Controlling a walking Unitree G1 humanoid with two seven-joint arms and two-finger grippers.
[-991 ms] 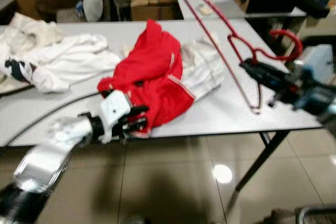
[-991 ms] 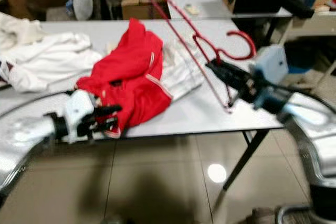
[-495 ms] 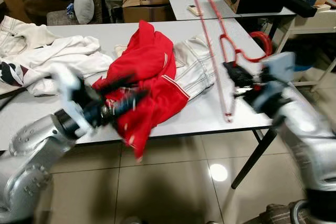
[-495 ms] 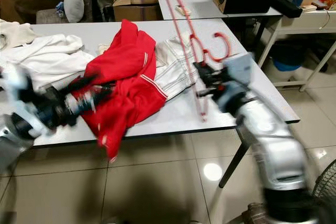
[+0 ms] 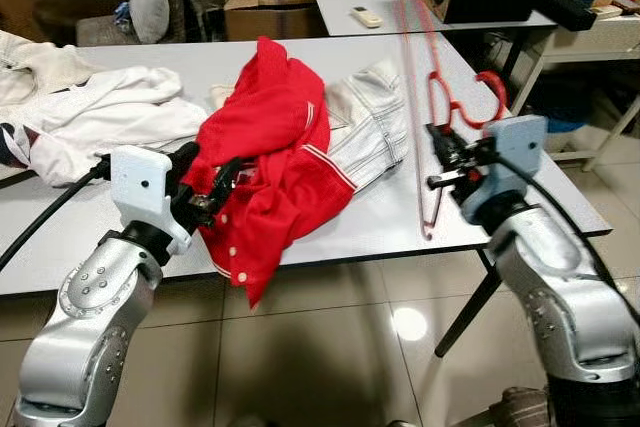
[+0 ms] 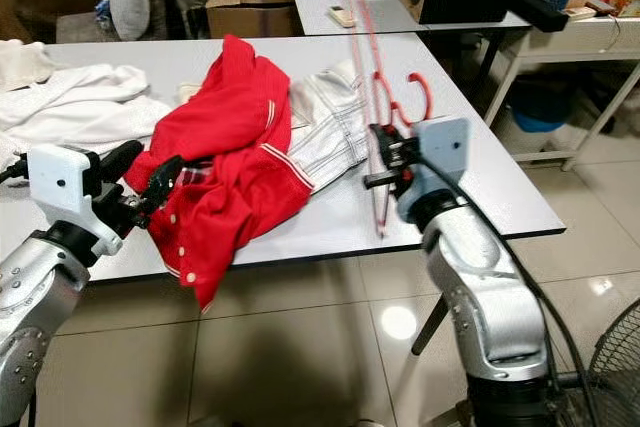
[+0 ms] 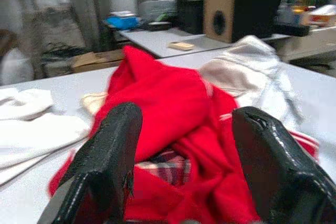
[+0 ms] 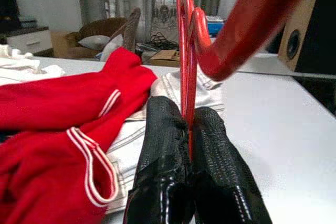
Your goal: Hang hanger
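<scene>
Here the right pincer (image 5: pixel 447 160) is clenched on the thin red wire hanger (image 5: pixel 432 97), holding it upright above the right part of the grey bench (image 5: pixel 560 209), its hook curling beside the wrist. The left pincer (image 5: pixel 215 179) is open just in front of the crumpled red shirt with white-striped trim (image 5: pixel 275 162); in the left wrist view its black fingers (image 7: pixel 107 150) stand apart with nothing between them and the red cloth lying beyond, so they grip nothing. The shirt droops over the bench's near edge, lying on a pale cream garment (image 5: pixel 370 127). The step in hand looks like bringing shirt and hanger together — next, the collar opening must be found and one hanger arm fed inside it.
</scene>
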